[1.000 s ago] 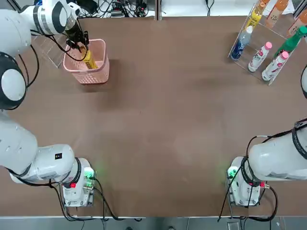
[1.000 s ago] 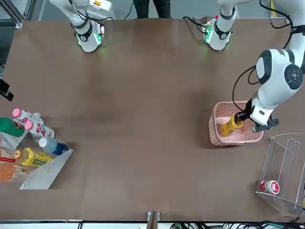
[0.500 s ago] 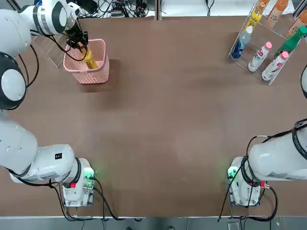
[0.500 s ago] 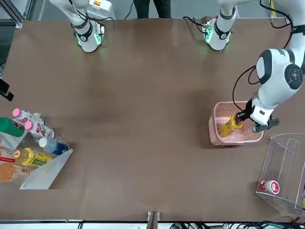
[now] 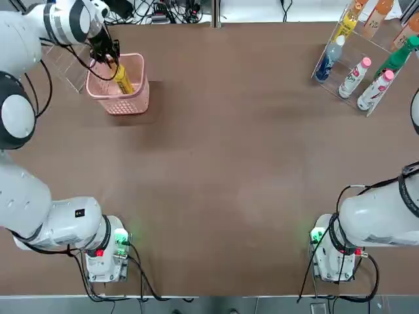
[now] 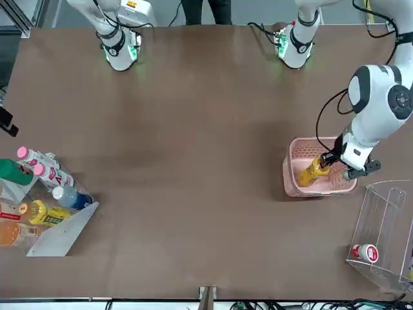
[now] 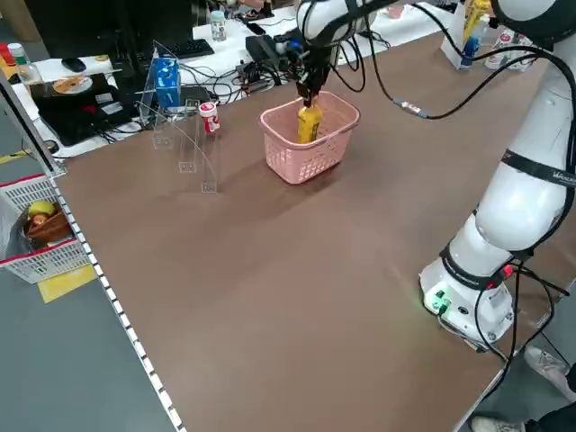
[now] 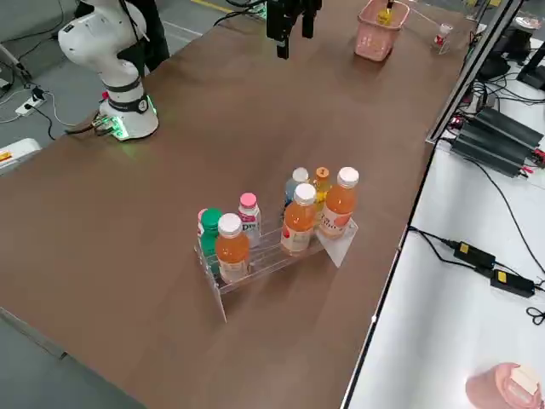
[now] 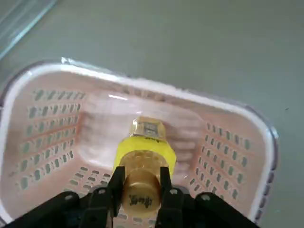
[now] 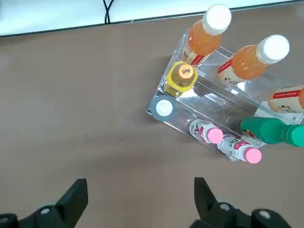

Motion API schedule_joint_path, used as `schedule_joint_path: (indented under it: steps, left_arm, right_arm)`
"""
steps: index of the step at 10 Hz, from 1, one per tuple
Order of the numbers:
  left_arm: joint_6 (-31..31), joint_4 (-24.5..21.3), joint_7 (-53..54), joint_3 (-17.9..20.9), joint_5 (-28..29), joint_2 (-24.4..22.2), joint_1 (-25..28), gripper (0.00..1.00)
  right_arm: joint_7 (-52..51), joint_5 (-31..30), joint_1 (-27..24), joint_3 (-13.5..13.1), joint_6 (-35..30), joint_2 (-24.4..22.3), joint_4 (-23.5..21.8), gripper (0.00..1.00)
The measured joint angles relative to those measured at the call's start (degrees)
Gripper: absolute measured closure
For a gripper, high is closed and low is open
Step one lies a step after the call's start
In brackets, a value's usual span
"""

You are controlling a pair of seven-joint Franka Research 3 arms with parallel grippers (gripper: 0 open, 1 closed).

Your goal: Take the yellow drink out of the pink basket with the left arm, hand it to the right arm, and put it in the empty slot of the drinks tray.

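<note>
The yellow drink (image 5: 123, 80) stands tilted inside the pink basket (image 5: 134, 101) at the far left of the table. My left gripper (image 5: 108, 55) reaches into the basket from above and is shut on the drink's cap end (image 9: 140, 194). The front view shows the same grip on the drink (image 6: 314, 172) in the basket (image 6: 288, 174). My right gripper (image 10: 140, 204) hangs open and empty above the table, short of the drinks tray (image 10: 209, 111). The tray (image 5: 340, 55) holds several bottles at the far right. A bare stretch of lane (image 10: 223, 102) lies between an orange bottle and a pink-capped one.
A clear acrylic stand (image 6: 387, 232) with a small red-and-white bottle (image 6: 368, 252) stands beside the basket, at the table's left edge. Both arm bases (image 5: 105, 252) (image 5: 334, 252) sit at the near edge. Bare brown tabletop lies between basket and tray.
My left gripper's fingers have shut on the yellow drink, and the drink has shifted slightly within the basket. The right arm has not moved.
</note>
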Motion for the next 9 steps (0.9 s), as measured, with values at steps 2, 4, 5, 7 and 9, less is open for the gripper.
schedule_joint_path:
  steps: [2,4,5,7,9]
  left_arm:
    - [-7.2,6.86,0.21,-0.01,0.0,-0.74,0.0,0.66]
    - [-15.13,13.14,0.23,-0.03,0.0,-1.48,0.0,0.66]
    - [-18.44,15.77,0.23,-0.08,0.0,-1.62,-0.01,0.66]
    - [-23.91,20.31,0.22,-0.62,0.0,-1.72,-0.04,0.66]
    - [-30.01,25.23,0.22,-0.95,0.0,-1.82,-0.12,0.66]
  right_arm:
    - [0.0,0.0,0.0,-0.03,0.0,0.0,0.0,0.01]
    - [0.0,0.0,0.0,-0.03,0.0,0.0,0.0,0.01]
    - [0.0,0.0,0.0,-0.03,0.0,0.0,0.0,0.01]
    - [0.0,0.0,0.0,-0.03,0.0,0.0,0.0,0.01]
    - [0.0,0.0,0.0,-0.03,0.0,0.0,0.0,0.01]
